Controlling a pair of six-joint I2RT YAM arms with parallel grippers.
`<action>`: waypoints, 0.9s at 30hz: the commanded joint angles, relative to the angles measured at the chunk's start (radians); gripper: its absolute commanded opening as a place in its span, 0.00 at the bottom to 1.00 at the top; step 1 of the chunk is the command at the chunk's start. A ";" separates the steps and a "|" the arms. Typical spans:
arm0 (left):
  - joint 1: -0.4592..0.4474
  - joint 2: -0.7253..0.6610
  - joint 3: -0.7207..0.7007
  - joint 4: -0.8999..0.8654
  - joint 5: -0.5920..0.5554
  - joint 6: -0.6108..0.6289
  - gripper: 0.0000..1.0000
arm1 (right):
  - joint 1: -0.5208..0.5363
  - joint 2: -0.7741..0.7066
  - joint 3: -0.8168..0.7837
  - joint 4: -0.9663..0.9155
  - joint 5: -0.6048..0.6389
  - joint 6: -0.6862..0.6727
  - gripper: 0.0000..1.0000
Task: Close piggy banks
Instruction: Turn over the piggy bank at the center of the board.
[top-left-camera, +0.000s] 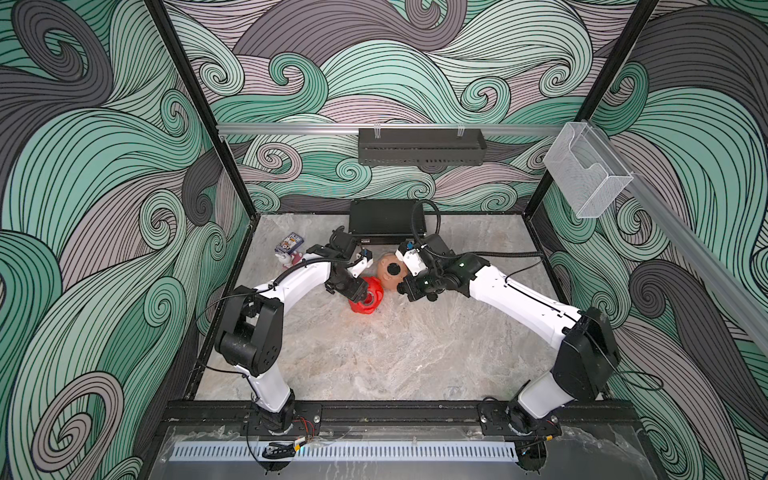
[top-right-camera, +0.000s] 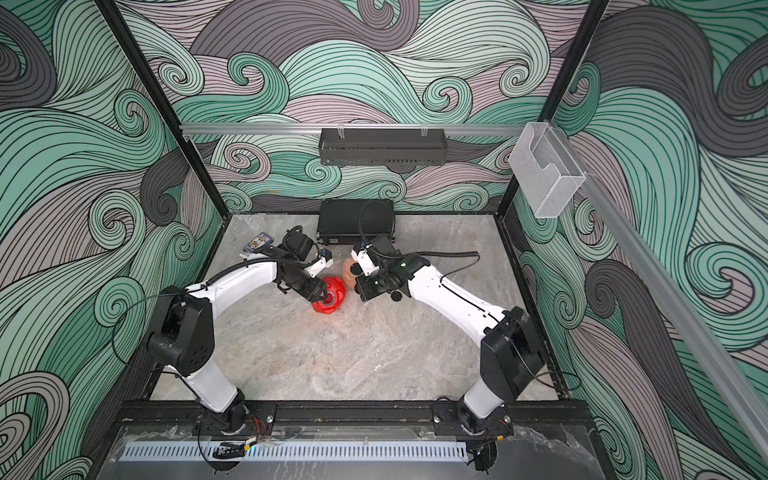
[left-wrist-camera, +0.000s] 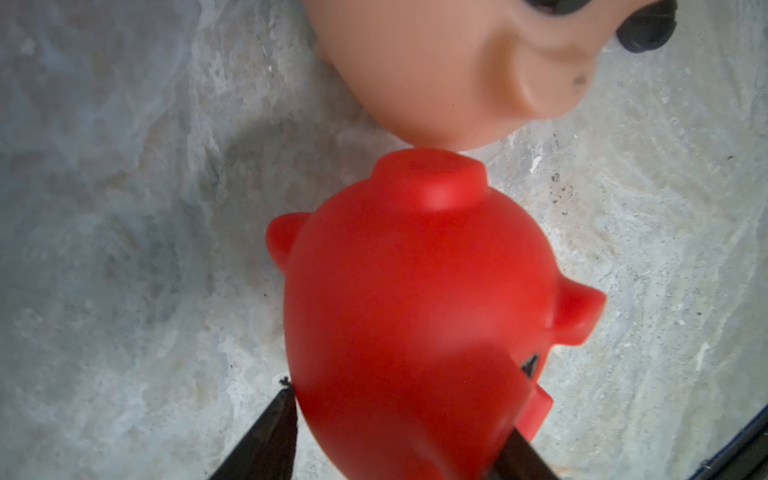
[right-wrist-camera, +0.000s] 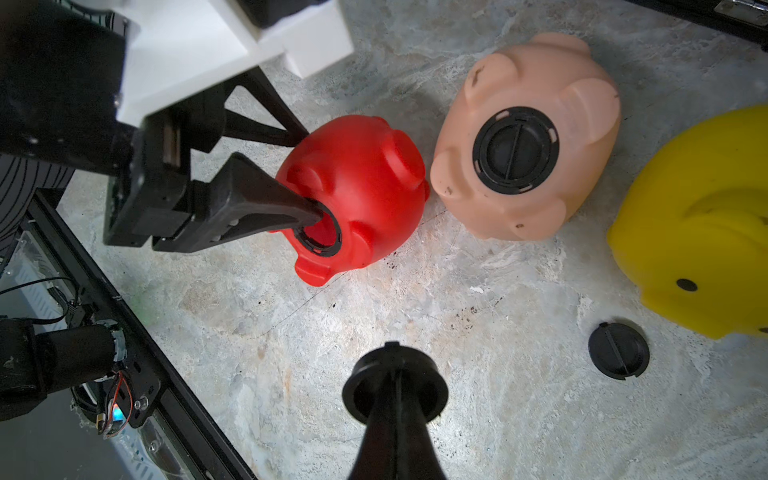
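Arms converging, left end effector (right-wrist-camera: 312, 178) clamping red pig (right-wrist-camera: 365, 174) — right (right-wrist-camera: 392, 347) (pinching plug (right-wrist-camera: 361, 395))

Both top views hang high over the desk (top-left-camera: 374, 353) edge at six o'clock, tilted steeply down toward the back wall (top-left-camera: 374, 83) at twelve; they share almost the whole cell, slightly offset. The left wrist view sits very close above the red pig (left-wrist-camera: 415, 311), the peach pig (left-wrist-camera: 436, 75) just beyond. The right wrist view looks down from farther off, facing roughly ten to eleven o'clock past the right pincer (right-wrist-camera: 392, 361) and its black plug (right-wrist-camera: 361, 395), sharing both pigs.
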 joint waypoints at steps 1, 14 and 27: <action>0.017 -0.071 -0.056 -0.047 0.050 -0.188 0.61 | -0.003 -0.032 -0.011 0.007 -0.015 0.004 0.00; 0.063 -0.226 -0.276 0.124 0.160 -0.449 0.69 | 0.002 -0.016 0.004 -0.009 -0.023 0.005 0.00; 0.122 -0.311 -0.267 0.103 0.170 -0.441 0.75 | 0.013 -0.002 0.014 -0.014 -0.024 0.008 0.00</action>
